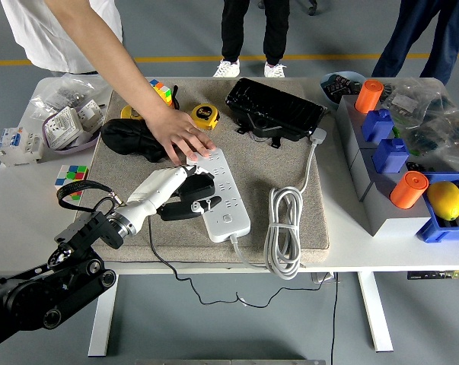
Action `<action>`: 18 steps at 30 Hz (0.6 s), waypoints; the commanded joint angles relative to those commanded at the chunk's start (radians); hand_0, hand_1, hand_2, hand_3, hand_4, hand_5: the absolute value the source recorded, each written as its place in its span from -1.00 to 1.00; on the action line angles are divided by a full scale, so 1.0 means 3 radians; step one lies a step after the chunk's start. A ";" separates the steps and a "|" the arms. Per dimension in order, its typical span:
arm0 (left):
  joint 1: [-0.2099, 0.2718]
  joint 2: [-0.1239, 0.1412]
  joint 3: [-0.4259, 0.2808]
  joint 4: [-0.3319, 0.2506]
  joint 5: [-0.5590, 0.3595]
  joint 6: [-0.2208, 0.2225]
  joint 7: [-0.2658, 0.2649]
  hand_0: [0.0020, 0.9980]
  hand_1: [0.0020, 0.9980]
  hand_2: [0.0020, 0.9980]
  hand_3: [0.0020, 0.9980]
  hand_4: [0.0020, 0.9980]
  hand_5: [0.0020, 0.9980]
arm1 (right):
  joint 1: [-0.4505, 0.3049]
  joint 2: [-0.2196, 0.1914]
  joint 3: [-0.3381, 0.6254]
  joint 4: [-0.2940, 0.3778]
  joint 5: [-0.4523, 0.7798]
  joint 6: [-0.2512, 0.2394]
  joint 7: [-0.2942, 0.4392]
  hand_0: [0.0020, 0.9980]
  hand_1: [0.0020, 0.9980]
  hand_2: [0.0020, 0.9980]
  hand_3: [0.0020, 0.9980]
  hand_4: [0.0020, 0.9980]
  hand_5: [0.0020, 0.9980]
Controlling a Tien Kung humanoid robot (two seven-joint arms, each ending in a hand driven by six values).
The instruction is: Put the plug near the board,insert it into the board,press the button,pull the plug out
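Your plug (189,199), a black adapter block, sits against the left edge of the white power strip (220,190), about halfway along its length, and your left hand (168,190) is on it. The white fingers (185,179) curl over the top and near side of the plug, gripping it; its black cable (159,255) trails off the near edge of the worktop (23,205). You cannot tell from this view whether the prongs are seated in the strip's sockets or only resting against them.

The power strip lies diagonally on a grey felt mat (252,163), its far end toward the upper left. A person's hand (182,138) presses flat on that far end, the forearm reaching in from the top left corner. From the strip's near end a white cord (284,228) runs to a coiled bundle just right of it, then up to a white plug (317,136) near the mat's right edge.

Beyond the strip's far end lie a yellow tape measure (205,115), a black pouch (130,138) to its left under the person's arm, and a black bag (275,110) to the upper right. A colour cube (71,176) rests on the bare worktop left of the strip. Well right of the strip stand grey boxes with blue blocks, two orange cylinders (408,188), and a lemon (445,200) in a blue tray.
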 joint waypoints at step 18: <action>0.0155 0.0208 -0.0235 -0.0872 -0.0259 -0.0168 0.0241 -0.36 0.02 0.18 0.39 0.69 0.02 | -0.0008 -0.0006 0.0005 0.0003 -0.0005 0.0004 0.0000 0.23 0.22 0.13 0.07 0.33 -0.64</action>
